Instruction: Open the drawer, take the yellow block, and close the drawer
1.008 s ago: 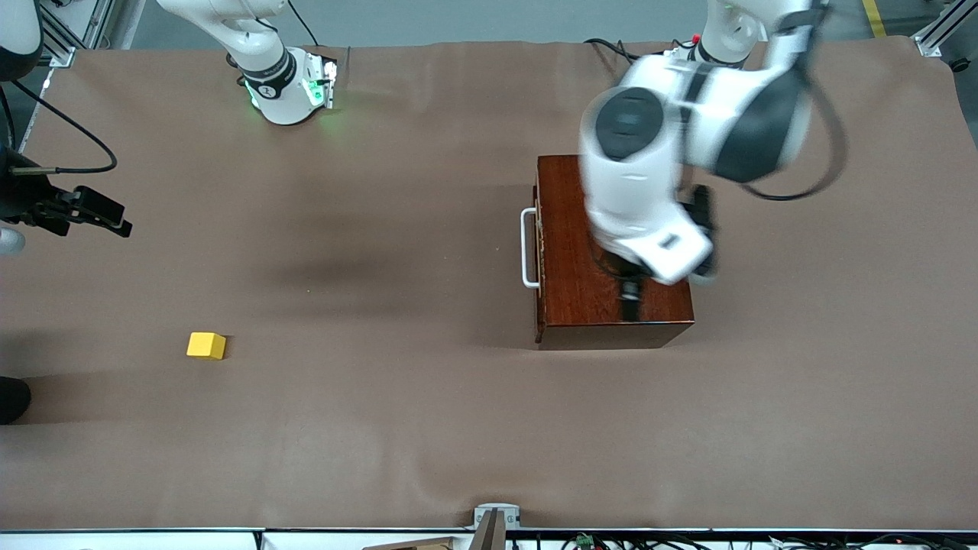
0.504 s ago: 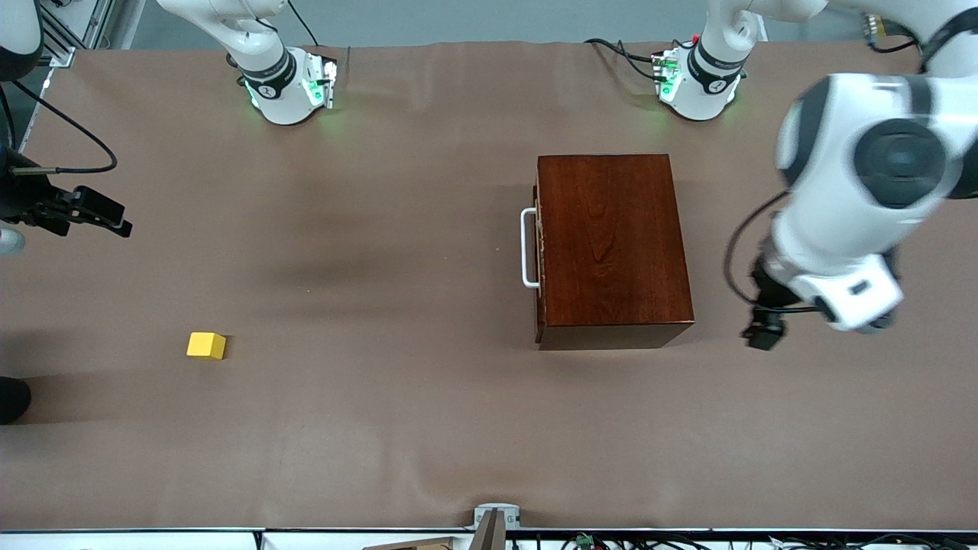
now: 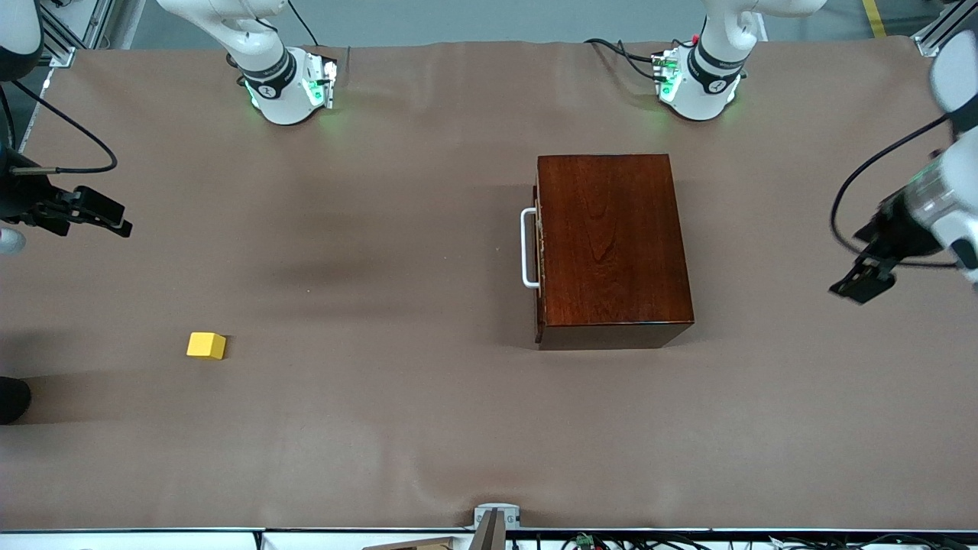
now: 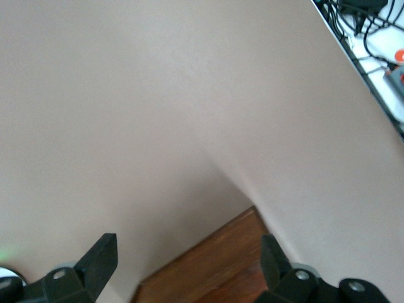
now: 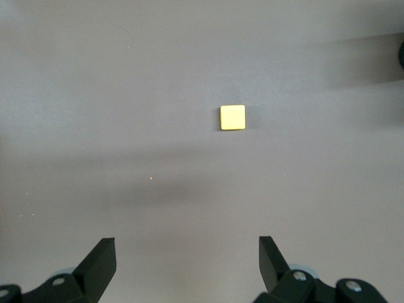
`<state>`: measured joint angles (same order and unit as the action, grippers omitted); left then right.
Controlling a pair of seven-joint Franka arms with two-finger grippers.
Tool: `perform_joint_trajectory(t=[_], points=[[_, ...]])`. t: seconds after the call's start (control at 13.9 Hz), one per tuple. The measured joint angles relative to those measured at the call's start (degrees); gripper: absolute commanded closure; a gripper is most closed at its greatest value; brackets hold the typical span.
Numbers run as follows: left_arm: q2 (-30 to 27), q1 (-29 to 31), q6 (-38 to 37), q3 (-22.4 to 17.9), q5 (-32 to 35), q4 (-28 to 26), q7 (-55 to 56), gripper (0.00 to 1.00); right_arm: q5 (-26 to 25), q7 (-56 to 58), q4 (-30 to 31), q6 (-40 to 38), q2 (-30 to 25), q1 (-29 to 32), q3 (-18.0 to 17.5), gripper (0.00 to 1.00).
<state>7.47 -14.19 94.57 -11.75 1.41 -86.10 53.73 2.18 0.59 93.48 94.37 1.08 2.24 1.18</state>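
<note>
The dark reddish-brown wooden box (image 3: pixel 611 244) stands on the brown table. Its drawer (image 3: pixel 539 252) is pushed in, and its white bar handle (image 3: pixel 526 248) faces the right arm's end. The yellow block (image 3: pixel 206 345) lies on the table toward the right arm's end, nearer the front camera than the box. It also shows in the right wrist view (image 5: pixel 232 117). My left gripper (image 3: pixel 862 279) is open and empty over the table at the left arm's end, and a box corner (image 4: pixel 214 271) shows between its fingers. My right gripper (image 3: pixel 103 216) is open and empty, waiting above the table.
The arm bases (image 3: pixel 286 88) (image 3: pixel 699 84) stand along the table's back edge. Cables (image 4: pixel 372 44) lie off the table edge. A metal clamp (image 3: pixel 495 519) sits at the table's front edge. A dark object (image 3: pixel 11 397) shows at the right arm's end.
My left arm has swung from over the box out to the left arm's end of the table. The right arm, box and yellow block have not moved.
</note>
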Motion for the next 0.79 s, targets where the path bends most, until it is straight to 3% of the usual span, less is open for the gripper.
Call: perform_joint_trajectory(t=[0.36, 0.79], points=[[-8.4, 2.3, -0.3, 0.0, -0.1, -8.3, -18.7, 0.0, 0.0, 0.0, 0.0, 0.0, 0.0, 0.0, 0.0, 0.0], [-10.2, 3.3, -2.5, 2.8, -0.1, -9.0, -32.6, 0.0, 0.0, 0.0, 0.0, 0.0, 0.0, 0.0, 0.0, 0.0]])
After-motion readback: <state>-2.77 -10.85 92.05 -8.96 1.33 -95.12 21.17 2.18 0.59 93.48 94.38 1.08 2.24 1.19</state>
